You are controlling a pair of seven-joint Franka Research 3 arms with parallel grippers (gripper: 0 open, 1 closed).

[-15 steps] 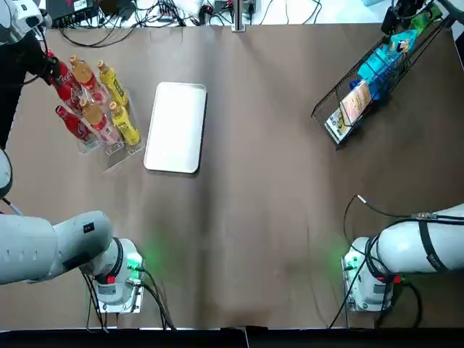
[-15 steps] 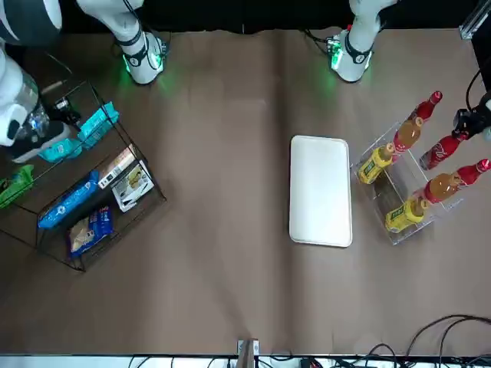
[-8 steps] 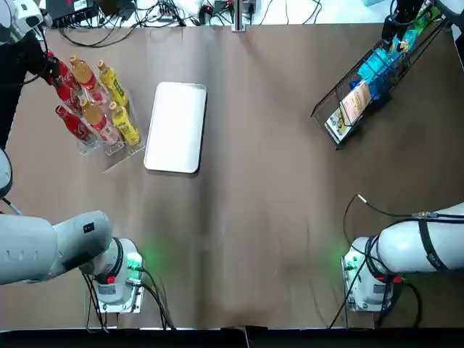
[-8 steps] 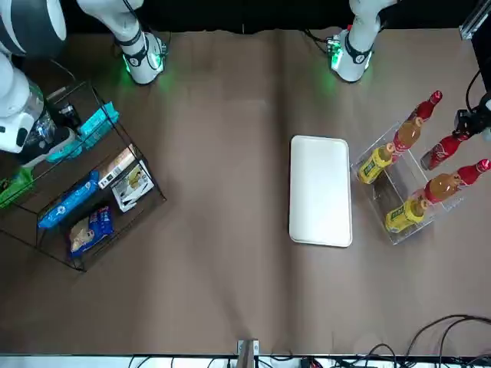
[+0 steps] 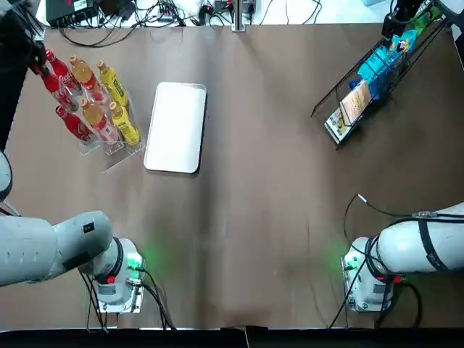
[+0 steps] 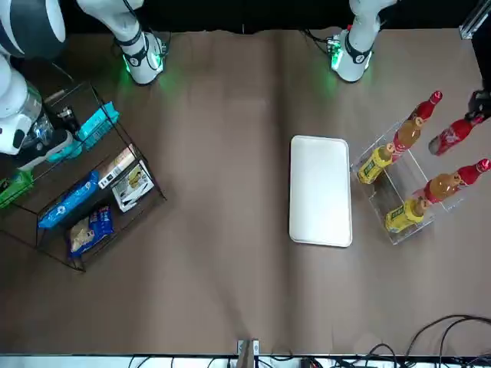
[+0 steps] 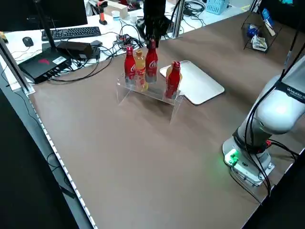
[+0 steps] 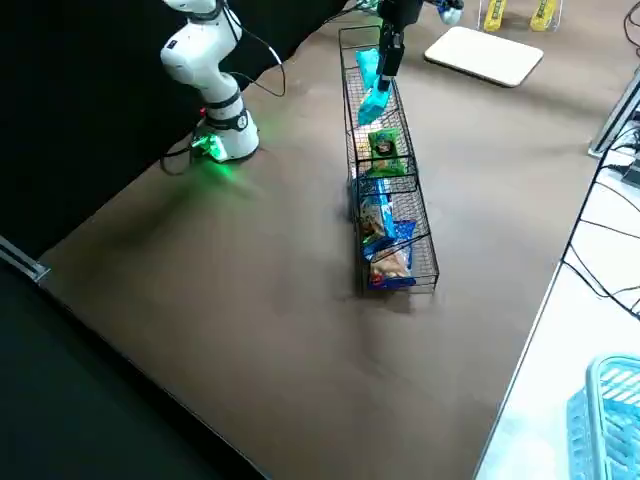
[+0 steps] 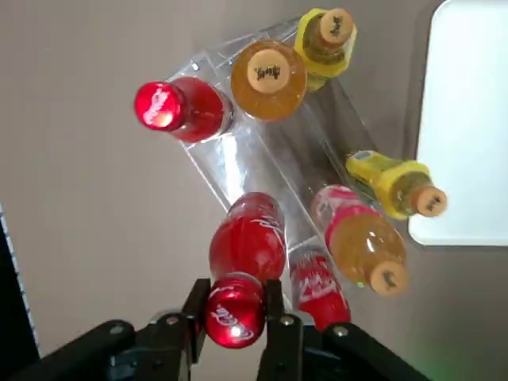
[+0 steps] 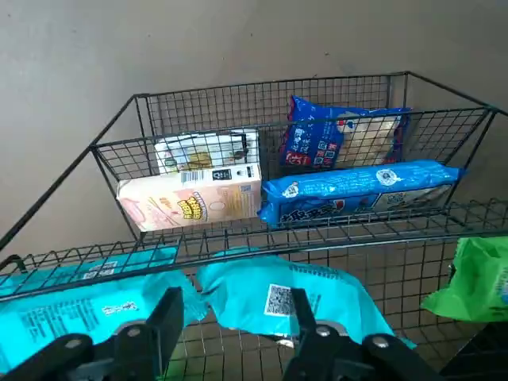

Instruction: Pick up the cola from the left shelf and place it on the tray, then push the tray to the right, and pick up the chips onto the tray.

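Left end effector [image 9: 236,313] pinches the cola [image 9: 246,242] by its neck, upper left in top view, above the shelf [image 9: 238,159]. Probably rigid, slick, bottom-heavy: may swing. Right end effector [image 10: 236,311] gapes empty over the rack [image 10: 270,82].

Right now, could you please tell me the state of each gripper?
Left gripper: closed on a cola bottle.
Right gripper: open, above a teal chips bag.

Three red cola bottles [image 9: 248,238], two orange drink bottles [image 9: 268,75], two yellow bottles [image 9: 325,32], one white tray [image 5: 175,127], one clear shelf [image 9: 238,159], one wire basket [image 10: 270,103].
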